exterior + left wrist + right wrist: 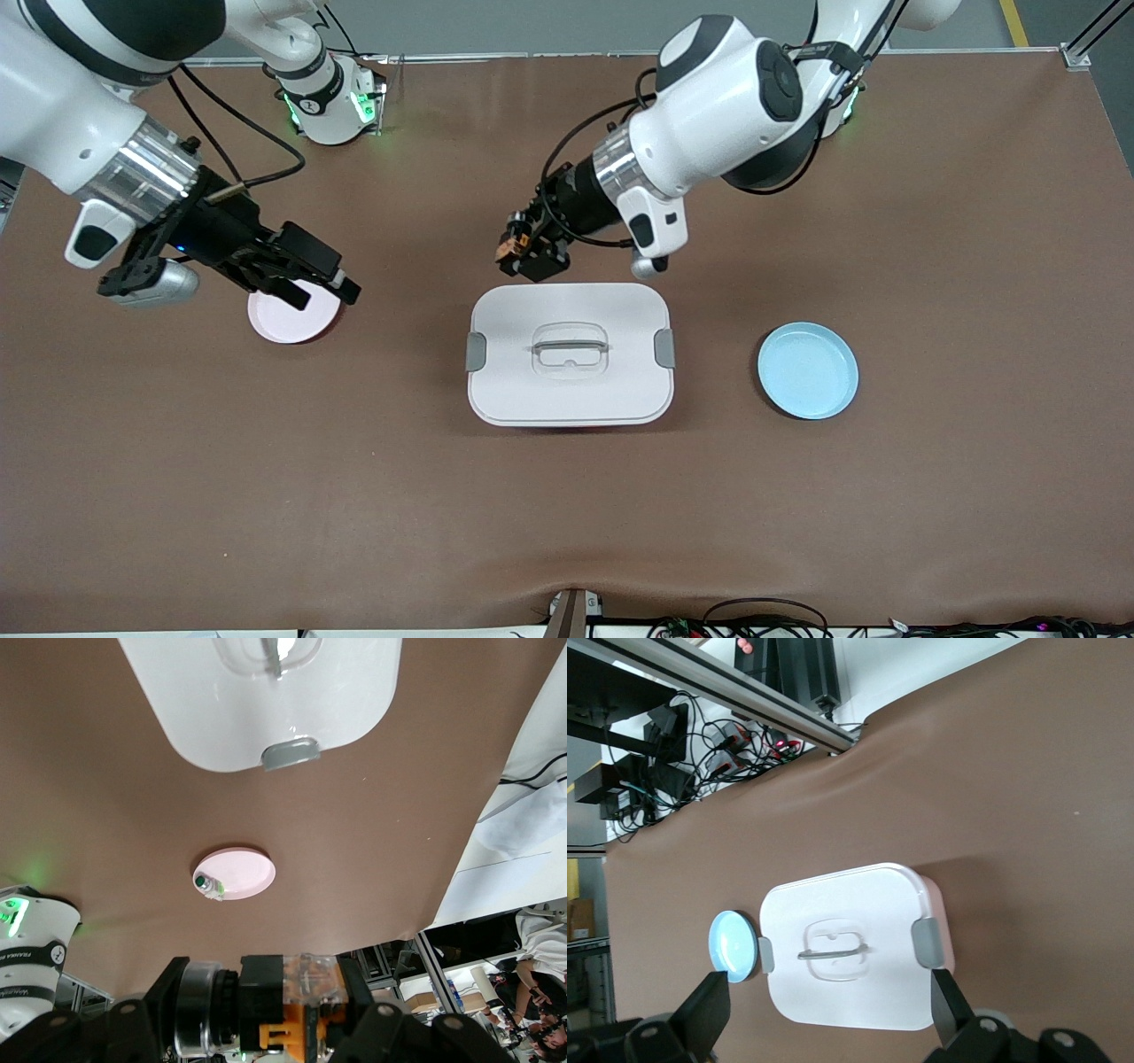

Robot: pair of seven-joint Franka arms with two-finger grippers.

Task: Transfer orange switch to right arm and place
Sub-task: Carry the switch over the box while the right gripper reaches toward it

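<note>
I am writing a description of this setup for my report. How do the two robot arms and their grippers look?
Both arms have glossy white shells with dark grey joint covers and a silver metal ring at the wrist. The left gripper and the right gripper are black, with loose black cables looping to them. Green lights glow at the bases.

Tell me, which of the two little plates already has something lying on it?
The pink plate, toward the right arm's end of the table: a small silvery part with a green bit lies at its rim. The blue plate shows only its bare surface.
</note>
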